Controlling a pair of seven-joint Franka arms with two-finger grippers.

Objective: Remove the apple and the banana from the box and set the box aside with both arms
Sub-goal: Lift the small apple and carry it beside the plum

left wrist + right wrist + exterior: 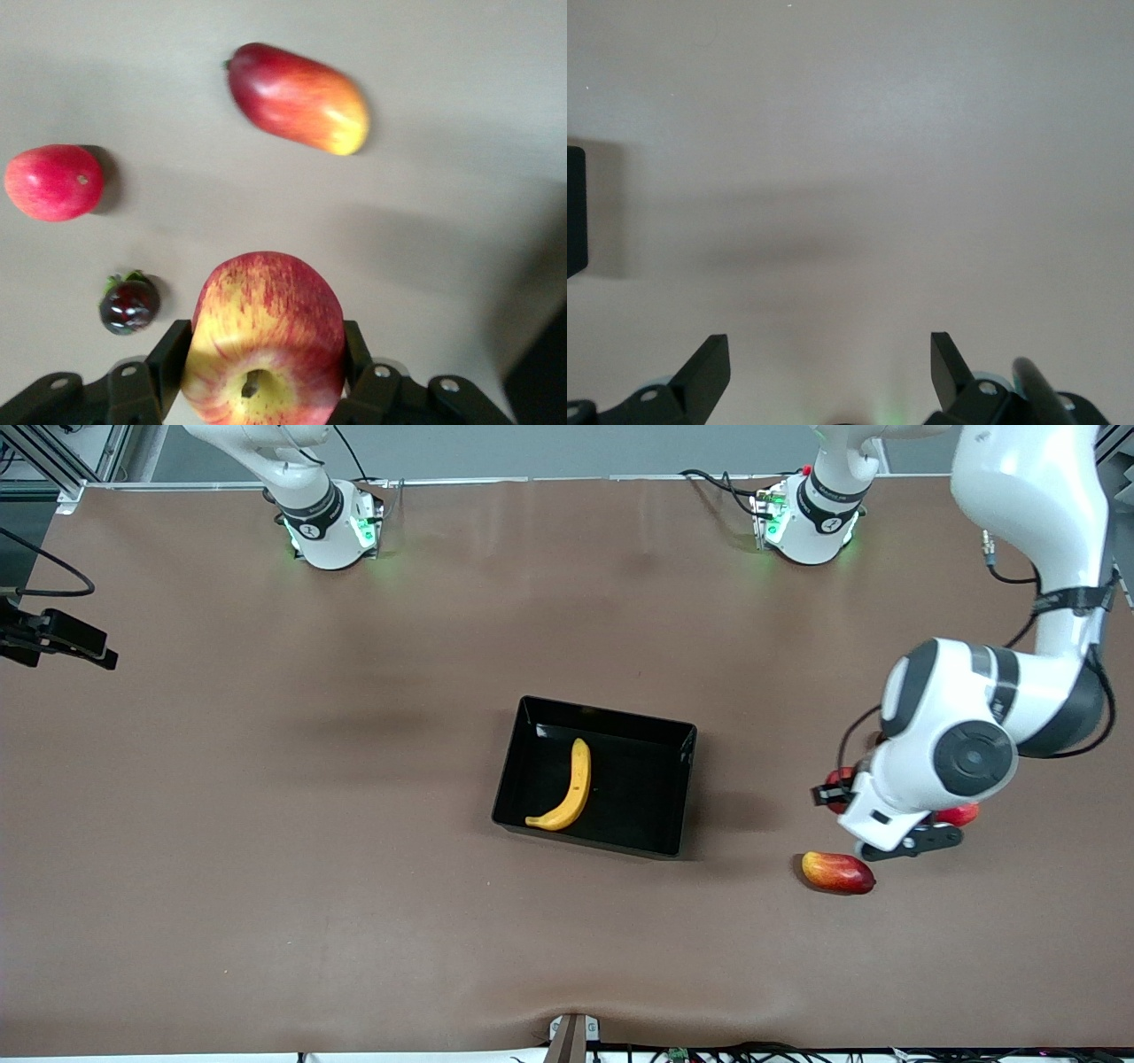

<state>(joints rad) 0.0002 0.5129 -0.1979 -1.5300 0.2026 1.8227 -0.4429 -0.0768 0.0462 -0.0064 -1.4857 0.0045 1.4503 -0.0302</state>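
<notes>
The black tray (682, 797) sits mid-table with the yellow banana (571, 786) lying in it. My left gripper (842, 790) is toward the left arm's end of the table, over the spot among the loose fruits. In the left wrist view my left gripper (264, 354) is shut on the red-and-yellow streaked apple (266, 328), one finger (170, 350) on each side, held above the table. My right gripper (828, 350) is open and empty over bare table; it is at the left edge of the front view.
An elongated red-yellow mango (837, 872) (301, 97) lies nearer the front camera than the left hand. A plain red round fruit (961, 813) (53, 181) and a small dark fruit (128, 305) lie beside it. My black right gripper (58, 640) juts in at the right arm's end.
</notes>
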